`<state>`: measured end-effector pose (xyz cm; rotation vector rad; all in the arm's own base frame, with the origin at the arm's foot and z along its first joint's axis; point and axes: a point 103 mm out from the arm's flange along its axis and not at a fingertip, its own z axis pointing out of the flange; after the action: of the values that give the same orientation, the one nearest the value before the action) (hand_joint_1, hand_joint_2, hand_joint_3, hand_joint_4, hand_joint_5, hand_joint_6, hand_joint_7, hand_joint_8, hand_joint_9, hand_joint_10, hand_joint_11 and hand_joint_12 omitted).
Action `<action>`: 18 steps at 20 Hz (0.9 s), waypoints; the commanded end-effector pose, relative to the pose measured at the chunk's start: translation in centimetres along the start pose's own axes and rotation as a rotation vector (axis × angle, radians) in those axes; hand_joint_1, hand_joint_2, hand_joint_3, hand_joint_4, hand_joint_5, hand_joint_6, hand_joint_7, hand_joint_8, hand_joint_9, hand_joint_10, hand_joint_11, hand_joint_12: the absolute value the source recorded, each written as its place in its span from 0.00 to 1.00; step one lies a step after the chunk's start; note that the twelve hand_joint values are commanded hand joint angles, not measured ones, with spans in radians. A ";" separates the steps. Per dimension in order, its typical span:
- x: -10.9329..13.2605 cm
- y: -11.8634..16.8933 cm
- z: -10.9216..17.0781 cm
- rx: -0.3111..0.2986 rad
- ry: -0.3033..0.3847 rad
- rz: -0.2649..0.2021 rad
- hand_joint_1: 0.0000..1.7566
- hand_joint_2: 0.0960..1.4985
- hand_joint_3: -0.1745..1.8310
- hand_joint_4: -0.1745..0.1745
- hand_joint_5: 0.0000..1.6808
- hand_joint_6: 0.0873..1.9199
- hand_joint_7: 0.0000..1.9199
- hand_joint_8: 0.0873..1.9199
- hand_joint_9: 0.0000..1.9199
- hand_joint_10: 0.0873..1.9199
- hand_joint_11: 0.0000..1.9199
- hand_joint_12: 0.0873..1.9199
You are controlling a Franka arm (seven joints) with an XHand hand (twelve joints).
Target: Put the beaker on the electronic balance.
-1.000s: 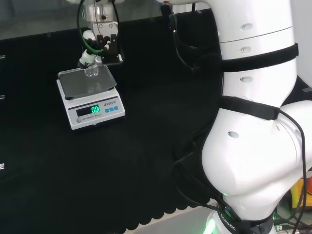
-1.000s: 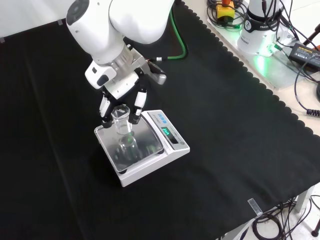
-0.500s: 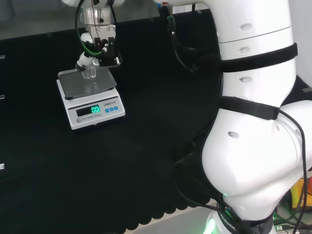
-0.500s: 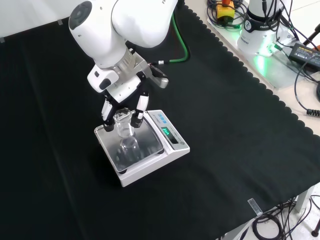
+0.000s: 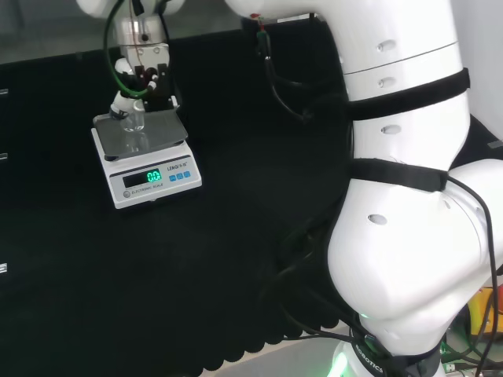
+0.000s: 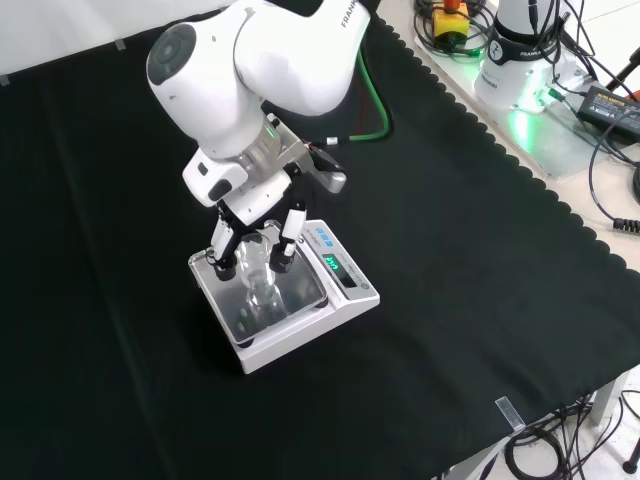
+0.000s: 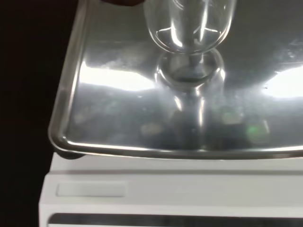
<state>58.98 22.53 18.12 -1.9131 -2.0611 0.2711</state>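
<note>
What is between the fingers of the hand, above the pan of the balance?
In the front view, the clear beaker stands between the fingers of the hand, over the balance pan.

The arm (image 5: 401, 196) is glossy white with rounded links, black bands and black cables at the head view's right. The hand (image 6: 255, 225) has white fingers with black tips; a green cable (image 6: 368, 110) trails behind it.
</note>
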 end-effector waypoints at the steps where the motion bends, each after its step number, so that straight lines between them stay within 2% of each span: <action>1: 0.2 0.0 0.8 0.030 -0.026 0.007 0.67 0.75 0.00 0.00 0.42 0.42 0.51 0.45 0.69 0.26 0.77 0.29; 4: -0.4 0.1 0.9 0.038 -0.037 0.017 0.67 0.75 0.00 0.00 0.42 0.42 0.51 0.45 0.69 0.26 0.77 0.29; 10: 0.7 0.2 1.8 0.048 -0.055 0.048 0.67 0.75 0.00 0.00 0.42 0.42 0.51 0.45 0.69 0.26 0.77 0.29; 13: -1.2 0.2 1.8 0.048 -0.039 0.053 0.67 0.75 0.00 0.00 0.42 0.42 0.51 0.45 0.69 0.26 0.77 0.29; 15: -0.9 0.3 1.9 0.046 -0.047 0.060 0.67 0.75 0.00 0.00 0.42 0.42 0.51 0.45 0.69 0.26 0.77 0.29; 18: -1.8 0.3 1.9 0.047 -0.031 0.059 0.67 0.75 0.00 0.00 0.42 0.42 0.51 0.45 0.69 0.26 0.77 0.29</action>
<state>58.46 23.07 16.64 -1.9373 -2.0348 0.3648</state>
